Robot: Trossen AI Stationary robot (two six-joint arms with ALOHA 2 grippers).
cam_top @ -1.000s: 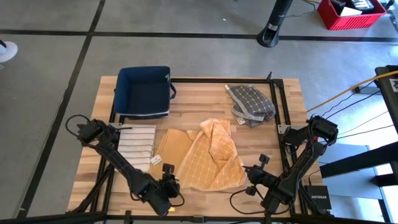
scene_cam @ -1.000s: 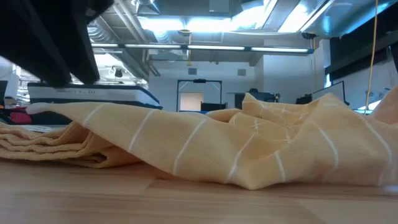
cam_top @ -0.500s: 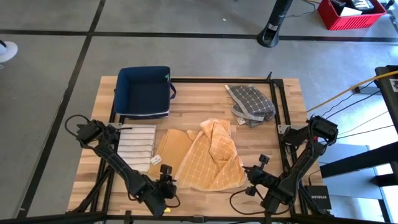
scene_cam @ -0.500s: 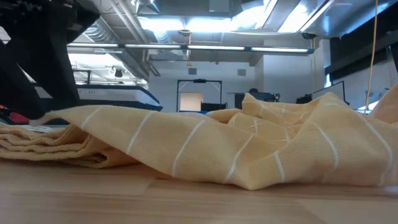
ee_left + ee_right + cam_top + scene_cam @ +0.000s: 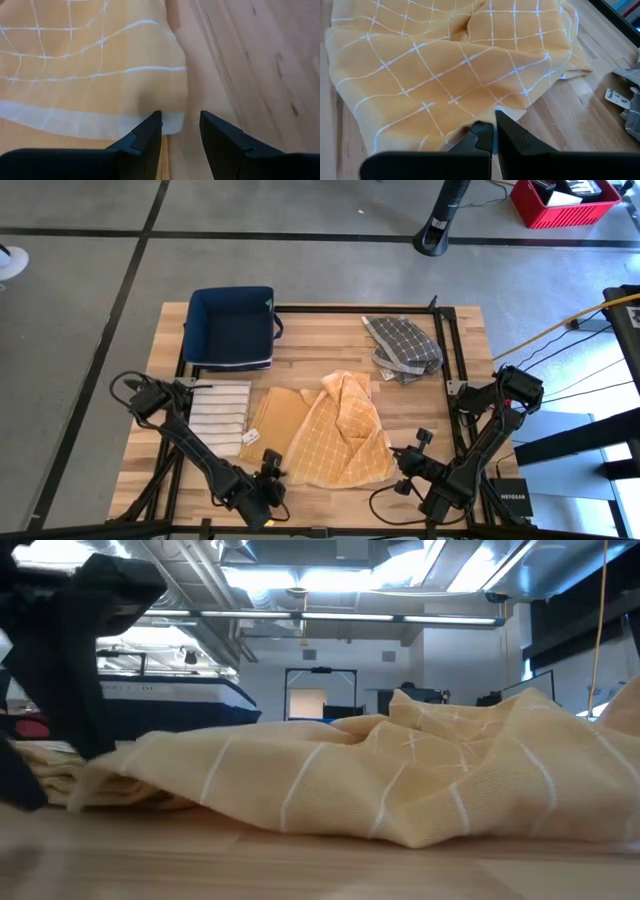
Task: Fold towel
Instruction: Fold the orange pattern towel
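Observation:
A yellow towel [image 5: 335, 435] with a white grid lies crumpled on the wooden table [image 5: 420, 405], bunched up toward its far middle. My left gripper [image 5: 180, 127] is open at the towel's near left corner [image 5: 170, 117]. One finger is over the cloth and the other over bare wood, and I cannot tell whether they touch it. In the low view its dark fingers [image 5: 75, 700] stand at the towel's left end. My right gripper [image 5: 493, 134] is shut at the towel's near right corner [image 5: 390, 470]. My right gripper pinches the towel's near edge [image 5: 492, 116] by its near right corner between the free ends of its two fingers. It comes slanting down from the table's near right. The fingers hide how many layers they have. The cloth stays slack on the table.
A blue bin [image 5: 232, 327] stands at the far left. A folded striped cloth [image 5: 220, 412] and a white tag [image 5: 250, 437] lie left of the towel. A grey checked cloth [image 5: 403, 347] is heaped at the far right. Black frame rails [image 5: 445, 350] border the table.
My left gripper has come down onto the towel's near left corner and rolled a little about its own line, its fingers staying apart. The right arm has kept still.

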